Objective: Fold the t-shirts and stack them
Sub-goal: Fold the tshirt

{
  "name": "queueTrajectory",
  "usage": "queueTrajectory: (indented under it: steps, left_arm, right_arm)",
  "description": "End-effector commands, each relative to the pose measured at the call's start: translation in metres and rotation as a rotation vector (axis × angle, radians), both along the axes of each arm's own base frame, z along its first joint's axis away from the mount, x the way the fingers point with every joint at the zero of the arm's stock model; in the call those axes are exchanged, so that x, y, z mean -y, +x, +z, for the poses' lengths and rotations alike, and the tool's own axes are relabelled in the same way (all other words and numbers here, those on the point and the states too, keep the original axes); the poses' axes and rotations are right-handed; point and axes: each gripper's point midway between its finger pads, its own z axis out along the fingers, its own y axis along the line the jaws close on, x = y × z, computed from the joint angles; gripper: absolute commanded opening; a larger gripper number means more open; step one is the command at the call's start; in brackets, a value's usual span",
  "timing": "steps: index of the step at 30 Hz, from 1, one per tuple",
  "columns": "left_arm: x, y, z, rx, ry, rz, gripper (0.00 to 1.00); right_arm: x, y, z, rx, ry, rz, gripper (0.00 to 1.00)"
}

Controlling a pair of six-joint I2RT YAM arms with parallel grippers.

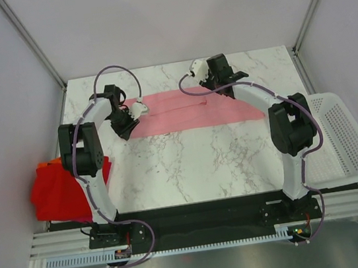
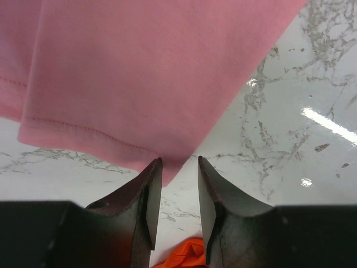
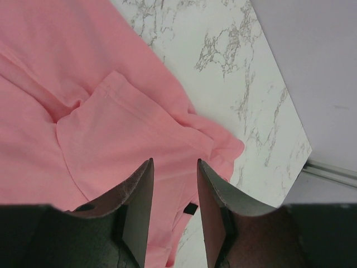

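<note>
left end effector [image 2: 179, 167] extended forward, jaws narrowly parted, right end effector [image 3: 174, 167] extended forward, jaws narrowly parted

The pink t-shirt [image 1: 195, 108] lies as a long flat band at 12 o'clock — the rumpled red t-shirt [image 1: 57, 191] at 8 o'clock, the orange t-shirt [image 1: 48, 164] peeking past its far edge.

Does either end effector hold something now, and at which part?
Nothing is held. Both are open: the left end effector at a corner of the pink t-shirt, the right end effector above its cloth.
</note>
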Motion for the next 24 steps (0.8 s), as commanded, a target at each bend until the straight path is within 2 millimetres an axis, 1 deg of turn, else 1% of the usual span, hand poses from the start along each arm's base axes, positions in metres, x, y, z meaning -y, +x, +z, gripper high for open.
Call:
queueTrajectory:
  steps: [1,2,6,9,12,16,20,23,24]
  left_arm:
    - [0.002,0.021,0.006,0.068,0.009,-0.007,0.39]
    - [0.002,0.024,0.01,0.078,0.013,-0.001,0.39]
    - [-0.002,0.026,0.022,0.11,0.035,-0.014,0.38]
    - [-0.006,0.027,0.025,0.122,0.058,-0.025,0.41]
    - [-0.009,0.027,0.017,0.107,0.076,-0.024,0.45]
    - [-0.009,0.018,-0.005,0.046,0.08,-0.021,0.45]
    - [-0.004,0.006,-0.018,0.0,0.061,-0.003,0.44]
    - [0.001,-0.002,-0.026,-0.024,0.055,0.002,0.4]
    - [0.003,-0.003,-0.028,-0.027,0.058,0.0,0.31]
  right_arm:
    - [0.001,-0.002,0.032,0.063,0.02,-0.011,0.45]
    - [0.001,-0.004,0.032,0.061,0.019,-0.008,0.45]
    - [0.004,-0.008,0.029,0.055,0.006,-0.007,0.45]
    - [0.005,-0.011,0.024,0.044,-0.002,-0.004,0.45]
    - [0.006,-0.012,0.021,0.038,0.003,-0.007,0.45]
    - [0.003,-0.012,0.017,0.03,0.011,0.0,0.45]
    - [0.003,-0.01,0.02,0.035,0.01,-0.004,0.45]
    - [0.005,-0.012,0.016,0.028,0.003,-0.009,0.45]
    - [0.005,-0.013,0.015,0.025,0.001,-0.008,0.45]
